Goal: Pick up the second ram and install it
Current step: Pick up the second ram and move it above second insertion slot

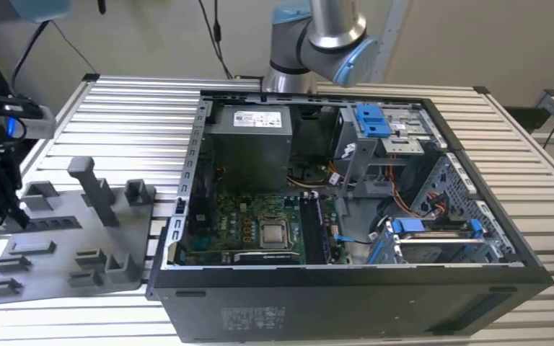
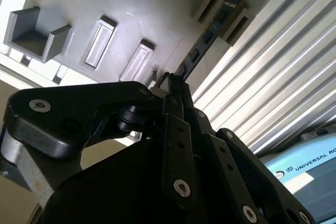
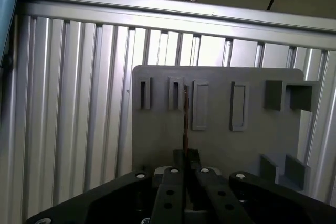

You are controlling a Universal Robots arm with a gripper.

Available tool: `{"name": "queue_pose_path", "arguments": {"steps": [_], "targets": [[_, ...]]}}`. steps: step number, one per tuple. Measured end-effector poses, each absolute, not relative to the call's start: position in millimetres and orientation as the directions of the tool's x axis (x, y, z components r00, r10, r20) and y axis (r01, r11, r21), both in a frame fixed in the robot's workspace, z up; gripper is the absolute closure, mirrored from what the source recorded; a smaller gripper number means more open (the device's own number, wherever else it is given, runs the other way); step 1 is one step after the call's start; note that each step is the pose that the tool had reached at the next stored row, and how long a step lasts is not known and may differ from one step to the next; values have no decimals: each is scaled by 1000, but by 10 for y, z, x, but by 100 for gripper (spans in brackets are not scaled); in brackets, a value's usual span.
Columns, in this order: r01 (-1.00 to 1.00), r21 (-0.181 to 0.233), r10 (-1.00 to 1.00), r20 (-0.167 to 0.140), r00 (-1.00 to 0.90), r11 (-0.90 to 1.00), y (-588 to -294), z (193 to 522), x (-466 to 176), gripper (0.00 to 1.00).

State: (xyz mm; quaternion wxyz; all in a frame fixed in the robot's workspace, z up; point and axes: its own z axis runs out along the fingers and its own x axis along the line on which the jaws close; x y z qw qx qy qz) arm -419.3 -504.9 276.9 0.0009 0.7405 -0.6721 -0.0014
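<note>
At the exterior view's left lies the grey plate [image 1: 60,249]. Over it, in both wrist views, the gripper [image 3: 185,157] pinches the second ram [image 2: 206,39] across its thin edge, the board in line with its holder slots. A straight, untwisted lift looks safest to me, keeping well apart from the open case [image 1: 354,303] at the right.
</note>
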Motion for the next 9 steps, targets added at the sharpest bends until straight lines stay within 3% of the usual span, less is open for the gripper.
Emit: {"name": "queue_pose_path", "arguments": {"steps": [9], "targets": [[-995, 3, -995, -7, 95, -95, -5049, 2846, -4193, 86]]}}
